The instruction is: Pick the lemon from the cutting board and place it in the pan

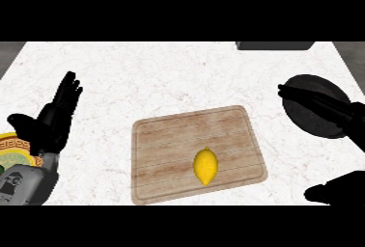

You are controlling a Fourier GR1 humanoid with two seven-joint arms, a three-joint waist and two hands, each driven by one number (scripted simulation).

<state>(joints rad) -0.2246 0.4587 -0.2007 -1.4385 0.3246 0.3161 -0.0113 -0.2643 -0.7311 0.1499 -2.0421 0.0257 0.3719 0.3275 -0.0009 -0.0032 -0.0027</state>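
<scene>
The right hand [341,113] is out over the right side of the bench [164,72], black against the black pan [314,103], so its outline is hard to follow. What shows is a set of straight fingers [303,94] lying across the pan from the right, pointing up and to the left, not curled round anything. It holds nothing. Below it, at the lower right edge, a dark shape [342,190] juts in, likely part of that arm, though I cannot tell which part.

The left hand [50,120] is at the left edge, fingers up and spread a little, open and resting, with its thumb out to the left. Its grey forearm [25,185] comes up from the lower left corner. Just behind the hand, at the very edge, part of a plate [10,147] with a yellow patterned rim peeks out.

Between the two hands lies the board [192,140], wooden, flat on the pale marbled bench and turned slightly askew. The lemon [206,165] sits on it, in the lower right part, long axis running up and down, one pointed tip toward the far side. It is well apart from both hands and from the pan, which sits off to the upper right of the board.

At the far edge, upper right, a dark grey block [274,46] is cut off by the view.
</scene>
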